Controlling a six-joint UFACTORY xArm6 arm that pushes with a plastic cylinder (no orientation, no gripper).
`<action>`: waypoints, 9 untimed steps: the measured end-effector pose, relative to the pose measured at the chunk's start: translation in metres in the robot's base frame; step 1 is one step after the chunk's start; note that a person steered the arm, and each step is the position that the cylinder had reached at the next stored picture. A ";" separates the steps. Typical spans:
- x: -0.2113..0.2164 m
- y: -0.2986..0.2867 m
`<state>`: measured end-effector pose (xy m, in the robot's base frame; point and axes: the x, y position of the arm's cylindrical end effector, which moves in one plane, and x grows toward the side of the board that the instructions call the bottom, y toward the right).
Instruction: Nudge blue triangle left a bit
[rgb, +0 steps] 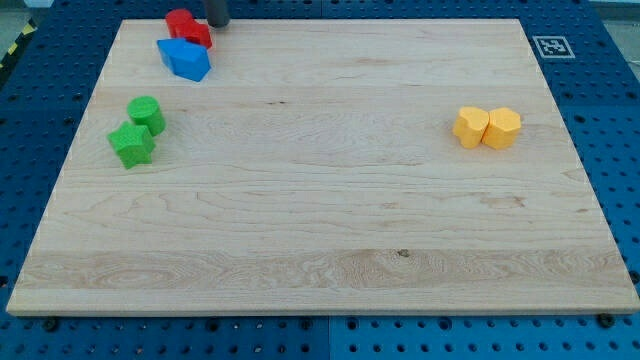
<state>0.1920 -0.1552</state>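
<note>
Up top-left, my tip (218, 22) sits just right of red blocks (188, 27), above blue blocks (185, 58); no gripper.

Blue triangle (190, 62), lying flat near the board's top-left, touching the other blue block.

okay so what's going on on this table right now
A robot arm's rod is working a wooden board of small coloured blocks. My tip sits at the view's top left, just right of the red blocks and above the blue blocks, which lie close together. It is not clearly touching the blue ones yet. Two green blocks sit lower on the left, and two yellow blocks sit side by side on the right.
</note>
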 end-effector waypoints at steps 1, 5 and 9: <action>0.008 0.004; 0.161 0.044; 0.114 -0.066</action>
<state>0.3056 -0.2212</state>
